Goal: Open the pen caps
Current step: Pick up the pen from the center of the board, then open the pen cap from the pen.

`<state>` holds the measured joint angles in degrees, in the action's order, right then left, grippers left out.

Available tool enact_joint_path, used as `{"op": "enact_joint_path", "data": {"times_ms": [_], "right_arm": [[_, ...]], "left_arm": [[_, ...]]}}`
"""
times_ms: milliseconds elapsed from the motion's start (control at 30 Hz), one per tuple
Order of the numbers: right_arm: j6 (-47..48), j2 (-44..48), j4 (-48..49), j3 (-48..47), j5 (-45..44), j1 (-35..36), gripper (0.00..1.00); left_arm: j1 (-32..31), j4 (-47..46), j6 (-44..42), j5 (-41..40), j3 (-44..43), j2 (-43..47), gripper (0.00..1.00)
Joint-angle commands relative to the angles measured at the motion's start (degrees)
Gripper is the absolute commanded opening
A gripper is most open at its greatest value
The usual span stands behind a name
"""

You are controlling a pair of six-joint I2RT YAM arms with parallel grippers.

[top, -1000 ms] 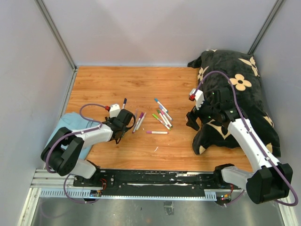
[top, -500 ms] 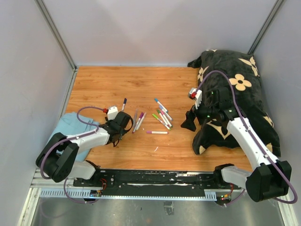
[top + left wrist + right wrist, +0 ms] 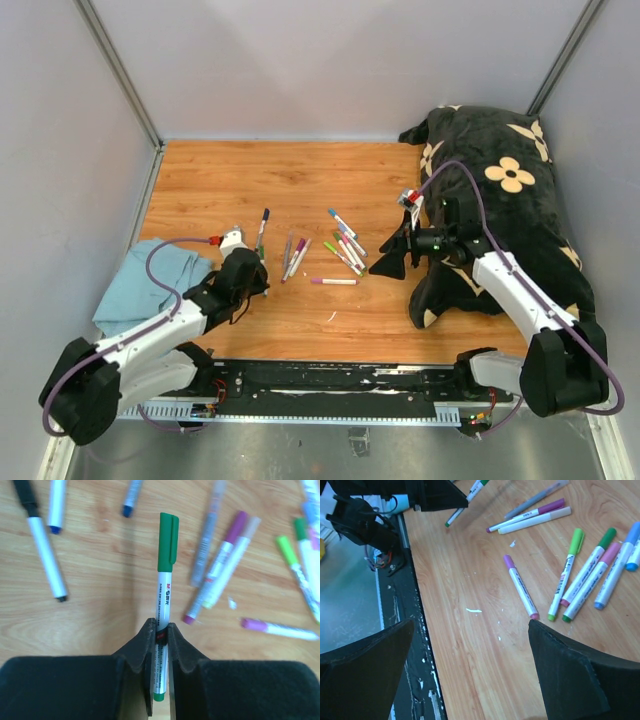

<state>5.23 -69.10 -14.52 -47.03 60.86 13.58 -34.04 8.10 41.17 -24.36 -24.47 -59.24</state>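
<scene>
Left gripper (image 3: pixel 160 630) is pinching 1 green pen (image 3: pixel 163 600) by its white barrel, fingers clamped tight on it. Its green cap (image 3: pixel 168 542) is on, pointing away from the jaws over the wooden table (image 3: pixel 100 605). Right gripper (image 3: pixel 471 625) has fingers spread wide, holding nothing, raised over the wood near the other capped pens (image 3: pixel 586 575).

a: what do the arms look like?
b: left arm (image 3: pixel 160 330) and right arm (image 3: pixel 515 285): white shells, black joints, a purple cable (image 3: pixel 170 242) looping along each.
a: and the left claw (image 3: pixel 160 630), right claw (image 3: pixel 471 625)?
b: black, wedge-shaped fingers (image 3: pixel 570 675).
</scene>
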Motion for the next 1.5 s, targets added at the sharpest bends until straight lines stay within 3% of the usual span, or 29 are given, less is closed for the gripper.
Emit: {"op": "enact_joint_path", "data": {"times_ms": [0, 133, 367, 467, 600, 900, 1200, 1467], "right_arm": [[-9.13, -0.62, 10.77, 2.22, 4.89, 1.71, 0.99], [-11.37, -1.4, 14.75, 4.1, 3.29, 3.41, 0.99], [-11.67, -3.07, 16.67, 4.55, -0.27, 7.33, 1.0], [-19.5, -3.98, 27.37, 8.49, -0.59, 7.68, 0.99], [-28.77, -5.31, 42.0, 12.45, 0.47, 8.49, 0.99], [-34.28, -6.64, 46.06, 11.97, -1.34, 12.55, 0.97], [-37.22, -7.17, 45.3, 10.11, -1.82, 14.48, 0.8], [-36.99, -7.16, 42.83, 8.9, -1.62, 15.15, 0.49]], "left_arm": [[-3.27, -10.83, -1.27, 7.36, 3.92, 7.71, 0.0], [-5.95, -22.24, 0.11, 12.16, 7.79, 12.06, 0.0], [-13.29, -35.62, 2.04, 10.27, 7.49, 8.94, 0.0], [-15.65, -40.26, 2.75, 9.67, 5.84, 4.7, 0.0], [-17.71, -45.38, 4.05, 7.29, 4.64, 1.12, 0.0], [-21.27, -52.96, 7.59, -2.72, 2.63, -4.11, 0.0], [-26.4, -57.71, 7.29, -9.15, -0.05, -9.88, 0.0], [-28.45, -60.76, 6.27, -10.17, -1.8, -13.83, 0.0]]}}
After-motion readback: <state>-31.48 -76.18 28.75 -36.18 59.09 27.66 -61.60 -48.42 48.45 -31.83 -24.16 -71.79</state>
